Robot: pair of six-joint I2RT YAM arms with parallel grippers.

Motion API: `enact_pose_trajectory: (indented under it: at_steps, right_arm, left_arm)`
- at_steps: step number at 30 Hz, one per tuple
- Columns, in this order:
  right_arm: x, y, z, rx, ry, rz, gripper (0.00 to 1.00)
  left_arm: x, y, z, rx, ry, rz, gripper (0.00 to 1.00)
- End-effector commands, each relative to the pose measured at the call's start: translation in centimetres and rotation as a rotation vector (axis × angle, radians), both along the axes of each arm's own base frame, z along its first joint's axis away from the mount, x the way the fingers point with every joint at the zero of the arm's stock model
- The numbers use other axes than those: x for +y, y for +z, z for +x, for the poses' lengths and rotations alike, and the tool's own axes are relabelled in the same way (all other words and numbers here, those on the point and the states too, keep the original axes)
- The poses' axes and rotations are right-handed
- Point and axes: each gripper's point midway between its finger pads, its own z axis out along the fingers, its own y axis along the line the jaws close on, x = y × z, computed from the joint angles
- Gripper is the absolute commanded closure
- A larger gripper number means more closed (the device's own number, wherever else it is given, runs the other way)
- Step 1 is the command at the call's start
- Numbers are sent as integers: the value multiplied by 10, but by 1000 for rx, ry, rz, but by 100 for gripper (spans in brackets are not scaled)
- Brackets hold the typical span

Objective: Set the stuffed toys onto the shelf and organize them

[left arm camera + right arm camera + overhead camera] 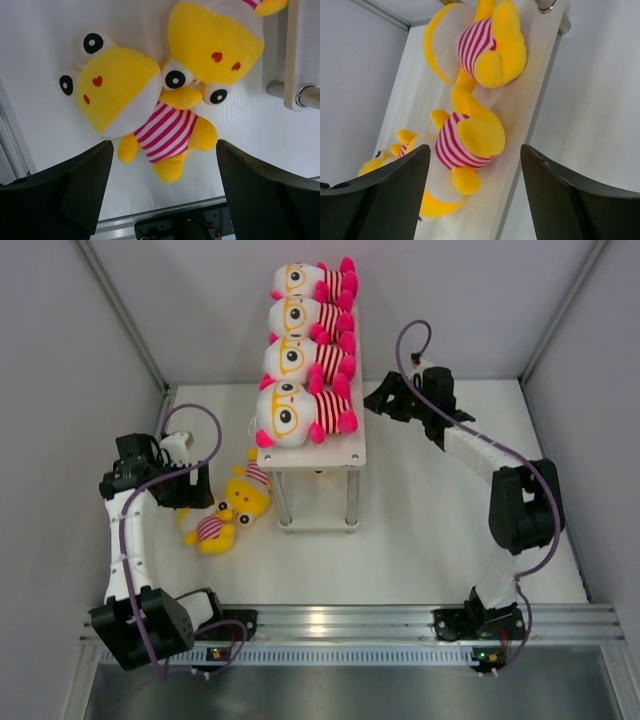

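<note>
Left wrist view: my left gripper (163,147) hangs wide open, nothing between the fingers, above the table (40,40). Under it a yellow toy (150,117) in a striped shirt lies face up. A second yellow toy (215,45) touches its head, just beside a shelf leg (280,89).

Right wrist view: my right gripper (474,150) is open too and empty, facing the shelf's lower board (487,200). Lower-board toys (465,140), yellow and striped, lie there in a row, one half hidden by my finger.

Top external view: four white toys (295,415) lie in a touching line along the shelf top (355,445), heads left. My right gripper sits just right of it.
</note>
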Motion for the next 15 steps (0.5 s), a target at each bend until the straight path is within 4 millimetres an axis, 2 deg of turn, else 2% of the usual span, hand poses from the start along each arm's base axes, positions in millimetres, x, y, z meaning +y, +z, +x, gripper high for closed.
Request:
enact_pose_trajectory:
  at_steps: [1,2,3,4,5,9,13,15]
  right_arm:
    - [13,-9,4,-54,220,-95,26]
    - [19,-8,15,-78,241,-94,21]
    - [25,-6,16,-90,282,-78,19]
    - [32,-16,19,-80,306,-77,18]
    - [37,-9,24,-113,326,-80,17]
    - [49,-25,32,-110,332,-112,18]
    - [72,-43,27,-108,372,-142,19]
    - [76,-49,25,-102,372,-151,21]
  left_arm:
    - [2,10,6,-57,-10,24,10]
    - [2,10,6,-58,-10,25,10]
    - [2,9,5,-55,-8,27,10]
    - [3,8,5,-52,-7,29,10]
    - [3,8,5,-50,-5,31,10]
    - [4,6,5,-43,-4,33,10]
    - [5,3,5,-32,-5,30,10]
    - [4,4,6,-35,-8,32,10]
